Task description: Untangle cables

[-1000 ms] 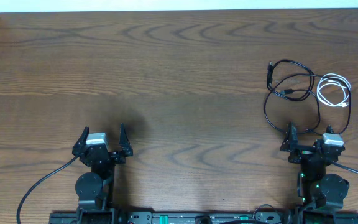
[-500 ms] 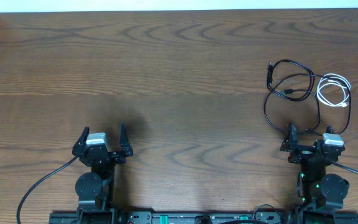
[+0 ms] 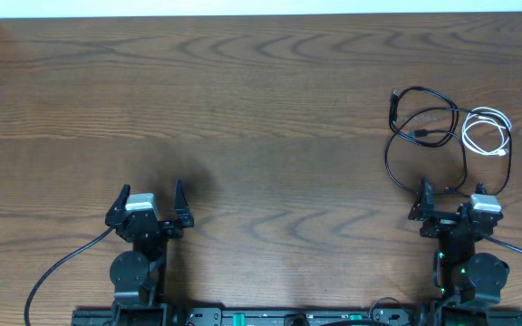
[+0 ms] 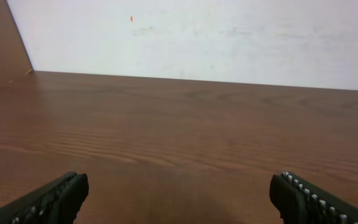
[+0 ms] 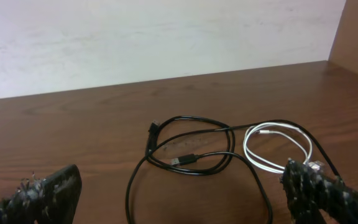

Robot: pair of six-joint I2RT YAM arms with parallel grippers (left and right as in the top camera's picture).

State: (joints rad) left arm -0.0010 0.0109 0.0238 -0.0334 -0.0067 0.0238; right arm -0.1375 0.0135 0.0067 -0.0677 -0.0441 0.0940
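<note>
Thin black cable (image 5: 183,160) lies in loose loops near the right edge of the woodgrain table (image 3: 261,109), overlapping the smaller white cable (image 5: 245,148) coil. The right gripper (image 3: 449,195) is just in front, jaws wide, empty. The left gripper (image 3: 149,193) is the same, with loads of bare wood around it.

Robotics lab or test bench — left arm (image 3: 132,267) and right arm (image 3: 474,272) mounted on a black rail (image 3: 288,317) at the edge of a wood-grain table (image 3: 261,136); plain white wall (image 4: 229,37) behind.
</note>
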